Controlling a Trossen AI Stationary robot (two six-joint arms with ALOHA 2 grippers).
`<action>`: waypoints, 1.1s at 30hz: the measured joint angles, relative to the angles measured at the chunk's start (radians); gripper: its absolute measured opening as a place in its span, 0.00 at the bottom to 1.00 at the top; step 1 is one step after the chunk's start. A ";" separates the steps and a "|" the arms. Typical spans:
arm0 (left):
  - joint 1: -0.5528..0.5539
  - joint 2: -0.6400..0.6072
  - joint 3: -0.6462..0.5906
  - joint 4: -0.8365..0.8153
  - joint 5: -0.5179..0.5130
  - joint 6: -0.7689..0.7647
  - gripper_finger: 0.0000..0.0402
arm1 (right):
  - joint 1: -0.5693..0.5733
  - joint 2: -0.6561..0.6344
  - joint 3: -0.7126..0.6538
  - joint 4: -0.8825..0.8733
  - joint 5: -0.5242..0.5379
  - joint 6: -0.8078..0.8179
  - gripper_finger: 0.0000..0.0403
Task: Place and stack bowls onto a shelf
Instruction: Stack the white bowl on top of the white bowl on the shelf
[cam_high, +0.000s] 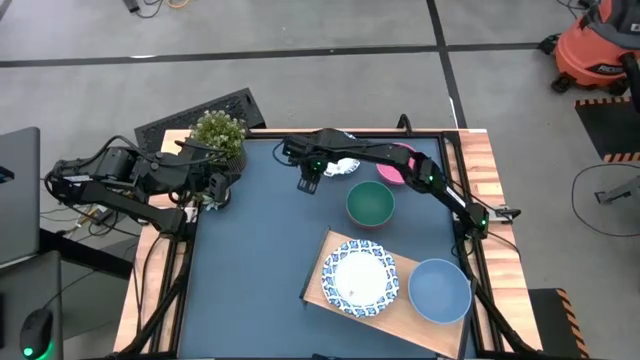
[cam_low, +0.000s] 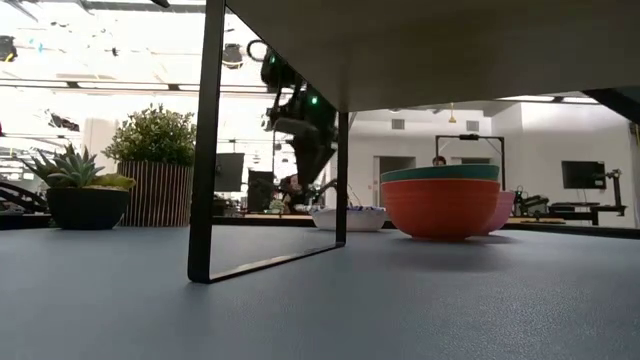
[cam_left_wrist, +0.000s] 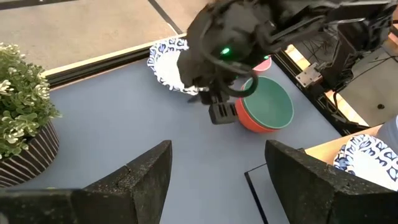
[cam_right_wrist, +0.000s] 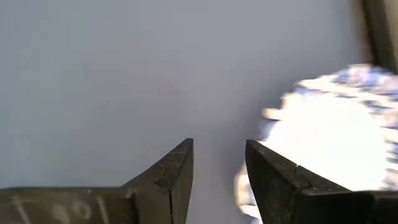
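Blue-rimmed white, the shallow bowl (cam_high: 343, 166) nearest the right gripper (cam_high: 309, 180) sits on the dark blue tabletop (cam_high: 255, 260) just beside it, on the side toward the right arm's base; in the right wrist view this bowl (cam_right_wrist: 336, 134) lies off to one side of the fingers (cam_right_wrist: 171, 171), not between them. The gripper hangs above the bare tabletop with its fingers parted by a narrow gap and nothing held. A little farther out from the gripper stands the teal-green bowl (cam_high: 370, 203), which the low view shows nested in the red bowl (cam_low: 441, 208), and past the blue-rimmed bowl lies the pink bowl (cam_high: 392, 168), partly under the right arm. Well apart from the gripper, toward the near edge of the table, the pale wooden shelf (cam_high: 320, 283) carries a second blue-rimmed white bowl (cam_high: 357, 277), and the plain blue bowl (cam_high: 439, 290) sits at the shelf's end, overhanging it. The left gripper (cam_high: 213, 187) waits at the table's left edge, close beside the potted plant (cam_high: 218, 133), its fingers (cam_left_wrist: 134, 180) spread wide and empty, pointing across the tabletop toward the right gripper (cam_left_wrist: 222, 111) and the bowls around it.
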 joint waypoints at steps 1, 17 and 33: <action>0.000 0.000 0.000 0.000 0.000 0.000 0.61 | -0.001 -0.007 0.000 0.008 0.021 0.009 0.42; 0.000 0.000 0.000 0.003 0.010 -0.017 0.61 | -0.064 0.099 -0.013 -0.049 -0.032 0.087 0.46; 0.000 0.000 0.000 0.003 0.001 -0.015 0.61 | -0.049 0.083 -0.002 -0.129 -0.001 0.084 0.05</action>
